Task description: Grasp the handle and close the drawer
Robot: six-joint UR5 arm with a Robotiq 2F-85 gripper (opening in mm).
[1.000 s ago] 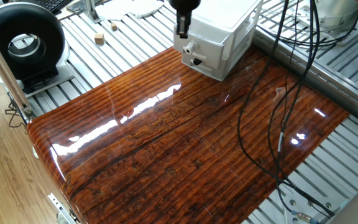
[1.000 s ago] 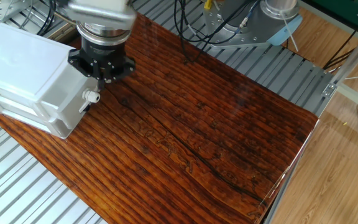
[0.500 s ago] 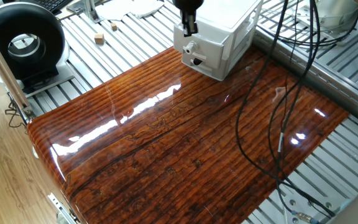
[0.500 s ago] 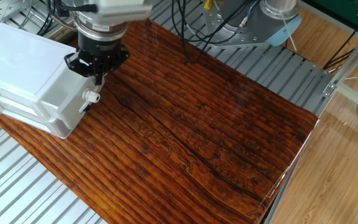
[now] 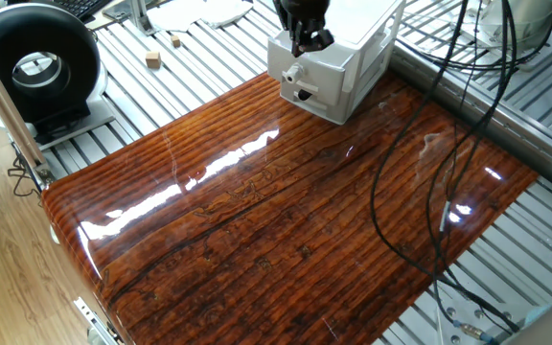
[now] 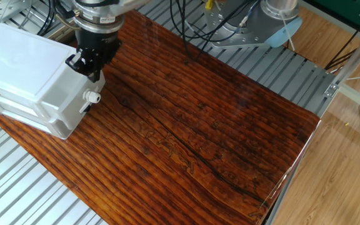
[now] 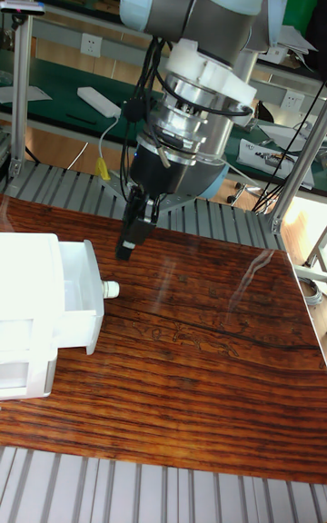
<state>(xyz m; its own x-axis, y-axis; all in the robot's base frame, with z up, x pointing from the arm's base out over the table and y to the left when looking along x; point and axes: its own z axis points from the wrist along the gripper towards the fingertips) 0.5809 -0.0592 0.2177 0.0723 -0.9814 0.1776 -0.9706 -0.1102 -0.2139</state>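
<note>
The polished wooden tabletop (image 5: 286,220) lies bare across its near part in one fixed view, with glare streaks on the grain and black cables (image 5: 420,182) looping over its right side. At the far edge of the tabletop stands the small white cabinet (image 6: 24,75), partly overhanging onto the ribbed metal surface beyond.

Its upper drawer (image 7: 80,291) stands pulled out from the cabinet body, as the tall fixed view shows clearly, and the handle (image 7: 110,288), a small pale round knob, projects from the drawer front toward the middle of the tabletop. Below it in one fixed view sits the black knob (image 5: 303,94) of the lower drawer.

The gripper (image 7: 128,237) hangs just above the handle and a little to its side, tilted, touching neither the knob nor the drawer front in the tall fixed view. Its dark fingers (image 6: 83,59) have nothing visible between them, though whether they fully meet I cannot tell. In the other fixed view the fingertips sit against the cabinet's upper front edge, just above the handle (image 6: 92,97).
</note>
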